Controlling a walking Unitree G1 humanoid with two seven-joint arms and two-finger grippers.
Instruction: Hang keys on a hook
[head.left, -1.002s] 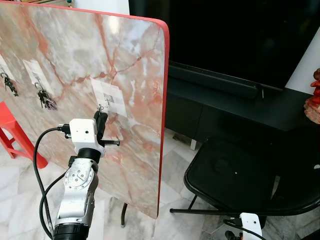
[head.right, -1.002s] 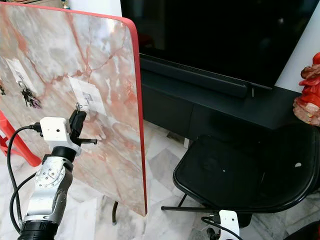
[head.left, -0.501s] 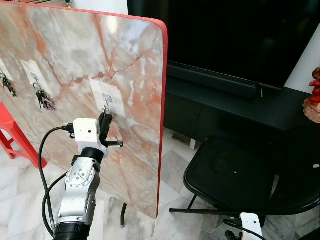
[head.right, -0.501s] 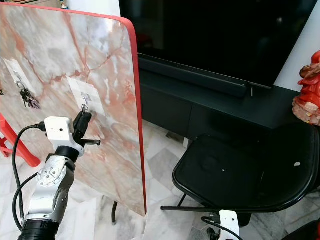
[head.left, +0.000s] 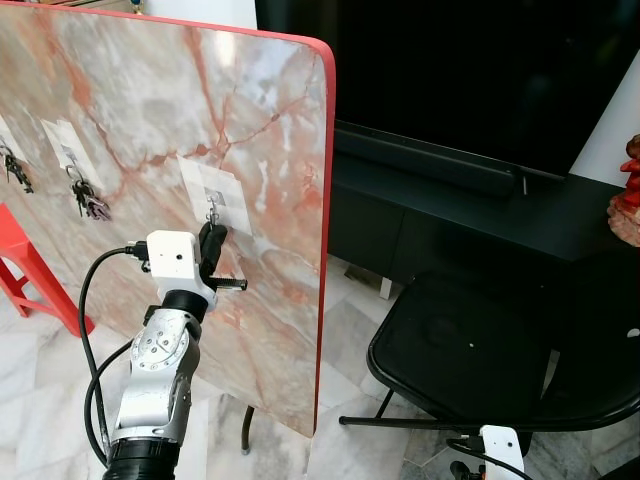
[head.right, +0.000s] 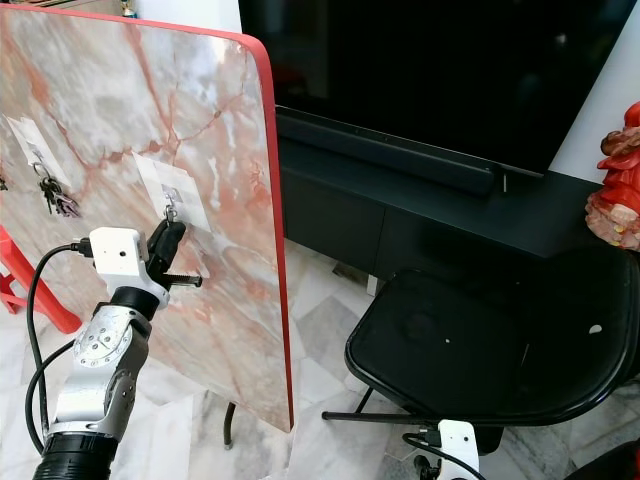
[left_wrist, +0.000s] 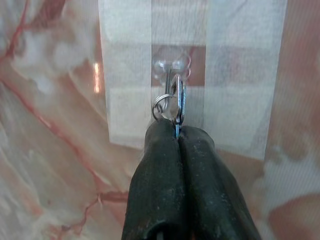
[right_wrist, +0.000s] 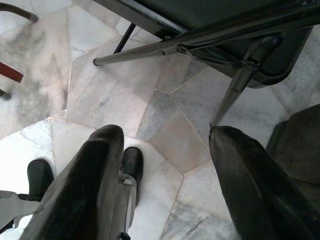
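I see the keys (left_wrist: 175, 102) mid-frame in my left wrist view, ring at the clear hook (left_wrist: 171, 67) on the marble board (head.left: 150, 110). My left gripper (left_wrist: 177, 131) pinches them tight. My right gripper (right_wrist: 165, 145) hangs spread wide over the floor (right_wrist: 115, 90) beside a black chair (head.left: 470, 350).

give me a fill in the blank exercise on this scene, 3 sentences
1. The left tool is shut on the ____, lifted to a clear hook.
2. That hook is stuck to a marble-patterned board with a ____ edge.
3. The right tool hangs over the floor with its fingers ____.

Missing words: keys; red; open
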